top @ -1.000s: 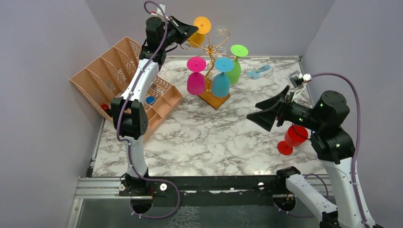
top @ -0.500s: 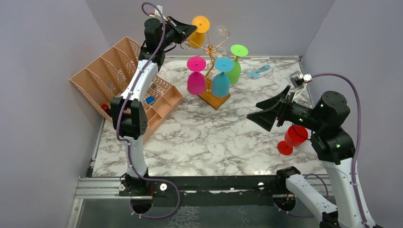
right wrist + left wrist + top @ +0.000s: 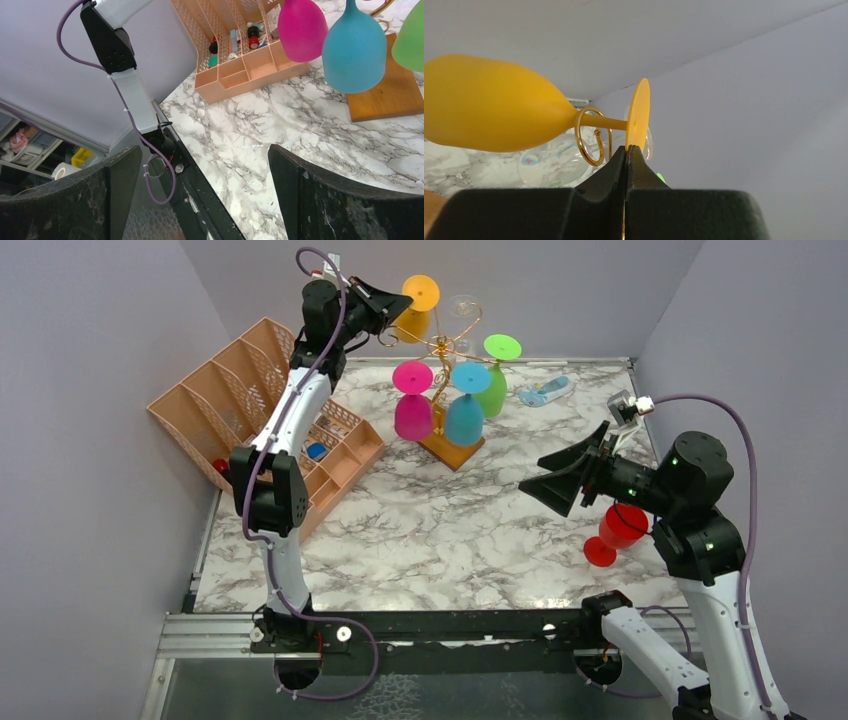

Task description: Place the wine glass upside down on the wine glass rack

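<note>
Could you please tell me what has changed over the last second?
The left gripper, shut on the foot of the yellow wine glass, edged slightly left, taking the glass with it. The stem sits in a loop of the wine glass rack. Nothing was released. The open right gripper and the red glass stayed put.

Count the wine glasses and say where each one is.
6. Five on the rack: yellow top left, clear top, green right, pink and blue in front. Red on the table at the right. Others may be hidden.
</note>
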`<action>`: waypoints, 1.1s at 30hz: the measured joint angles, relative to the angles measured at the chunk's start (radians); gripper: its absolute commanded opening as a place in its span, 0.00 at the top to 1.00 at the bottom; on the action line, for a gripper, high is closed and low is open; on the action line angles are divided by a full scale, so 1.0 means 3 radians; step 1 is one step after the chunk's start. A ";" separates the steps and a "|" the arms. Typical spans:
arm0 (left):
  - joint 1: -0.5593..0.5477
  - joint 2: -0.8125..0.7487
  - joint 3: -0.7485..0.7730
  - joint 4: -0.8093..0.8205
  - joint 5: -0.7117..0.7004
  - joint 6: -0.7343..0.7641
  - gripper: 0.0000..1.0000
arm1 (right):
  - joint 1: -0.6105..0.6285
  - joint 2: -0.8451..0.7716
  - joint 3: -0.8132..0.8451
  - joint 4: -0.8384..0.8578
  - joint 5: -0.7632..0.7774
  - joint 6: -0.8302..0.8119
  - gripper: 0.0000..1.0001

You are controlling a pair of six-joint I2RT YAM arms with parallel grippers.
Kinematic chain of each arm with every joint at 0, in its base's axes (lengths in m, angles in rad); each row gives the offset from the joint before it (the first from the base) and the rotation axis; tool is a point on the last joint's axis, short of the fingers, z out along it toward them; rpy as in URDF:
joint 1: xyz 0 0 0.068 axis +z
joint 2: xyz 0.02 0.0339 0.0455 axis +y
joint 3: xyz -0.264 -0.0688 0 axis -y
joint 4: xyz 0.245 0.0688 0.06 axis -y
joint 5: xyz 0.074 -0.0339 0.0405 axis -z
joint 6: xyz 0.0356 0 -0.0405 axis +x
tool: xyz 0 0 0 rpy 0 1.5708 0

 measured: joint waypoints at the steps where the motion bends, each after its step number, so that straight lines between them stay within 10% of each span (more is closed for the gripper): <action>1: 0.0000 -0.0009 -0.0010 0.0000 0.0000 0.0001 1.00 | 0.0000 0.0000 0.0000 0.0000 0.0000 0.0000 0.00; 15: 0.0004 -0.0081 -0.0034 -0.0159 -0.0001 0.0095 0.98 | 0.0000 -0.0001 -0.0006 0.0001 0.0005 0.0000 0.00; 33: -0.0001 -0.0144 -0.0033 -0.0397 -0.0058 0.0306 0.68 | 0.0000 -0.0001 -0.0013 0.0000 0.0005 0.0000 0.00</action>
